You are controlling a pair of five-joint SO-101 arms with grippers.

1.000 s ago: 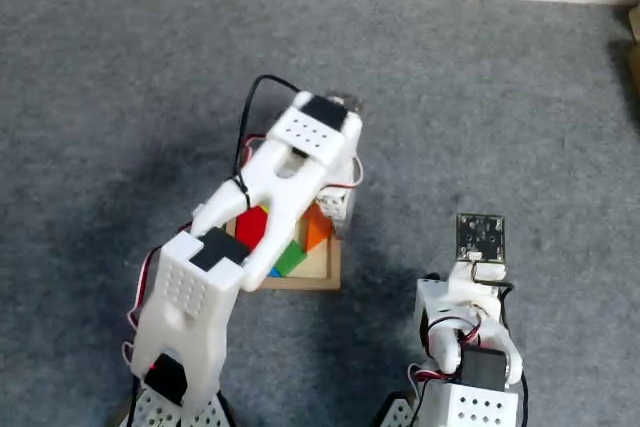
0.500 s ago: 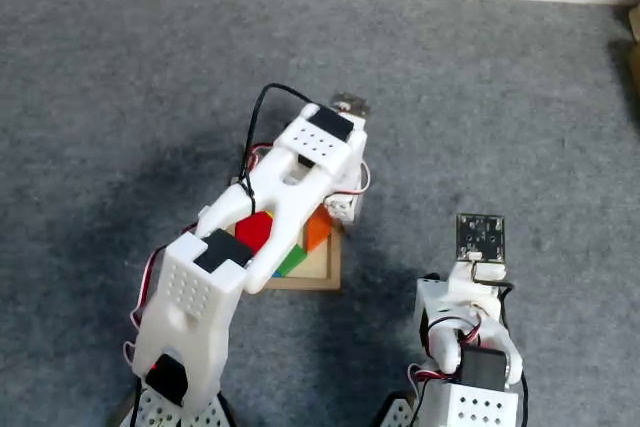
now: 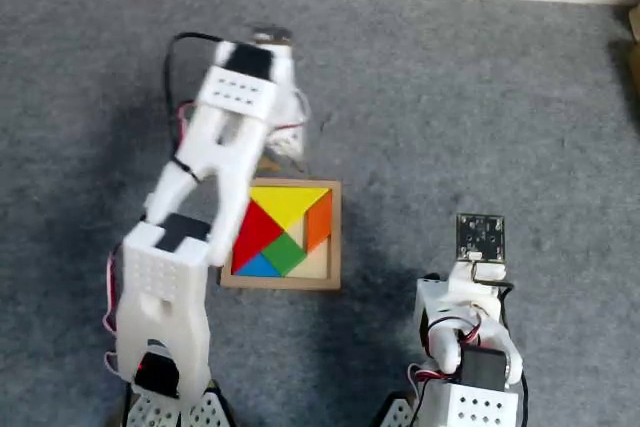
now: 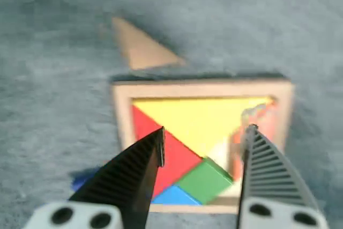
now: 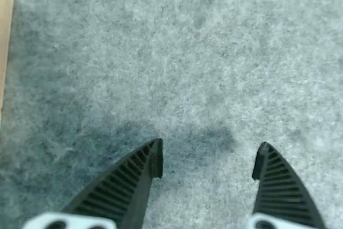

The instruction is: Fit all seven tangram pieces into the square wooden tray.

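- Hovering beyond the square wooden tray (image 3: pixel 280 283), the left gripper (image 4: pixel 206 132) has its fingers (image 4: pixel 134 170) spread wide, holding nothing
- A pale wooden triangle (image 4: pixel 142 52) lies on the carpet (image 4: pixel 53 79) just outside the tray; pinching across its flat sides, not its points, should hold best
- The tray's bare gap sits beside the green square (image 3: pixel 288 252)
- The right gripper (image 5: pixel 209 146) hangs spread and empty above carpet

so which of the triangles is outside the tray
The pale tan triangle, lying on the carpet just beyond the tray. The yellow triangle and the red triangle both sit inside it.
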